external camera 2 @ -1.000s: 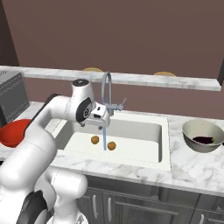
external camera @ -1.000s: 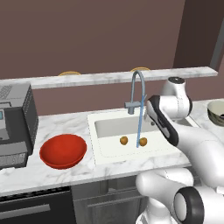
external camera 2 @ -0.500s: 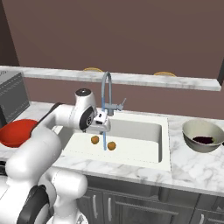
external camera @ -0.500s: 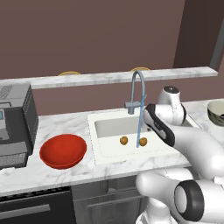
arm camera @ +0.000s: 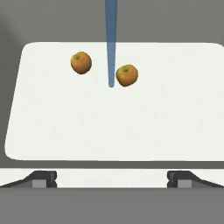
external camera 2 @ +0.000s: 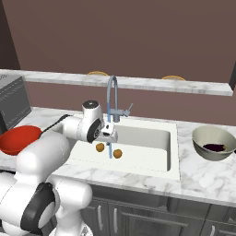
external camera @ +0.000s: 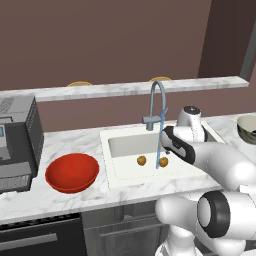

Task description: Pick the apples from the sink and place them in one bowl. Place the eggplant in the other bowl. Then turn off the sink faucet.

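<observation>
The wide white rectangular sink (external camera: 125, 145) holds two small yellow-orange apples (arm camera: 81, 62) beside the running stream (water on); the empty two-finger gripper (arm camera: 111, 177), jaws spread wide, should centre over one apple before descending.

No writing, label, brand, number or sign could be read anywhere in these views
</observation>
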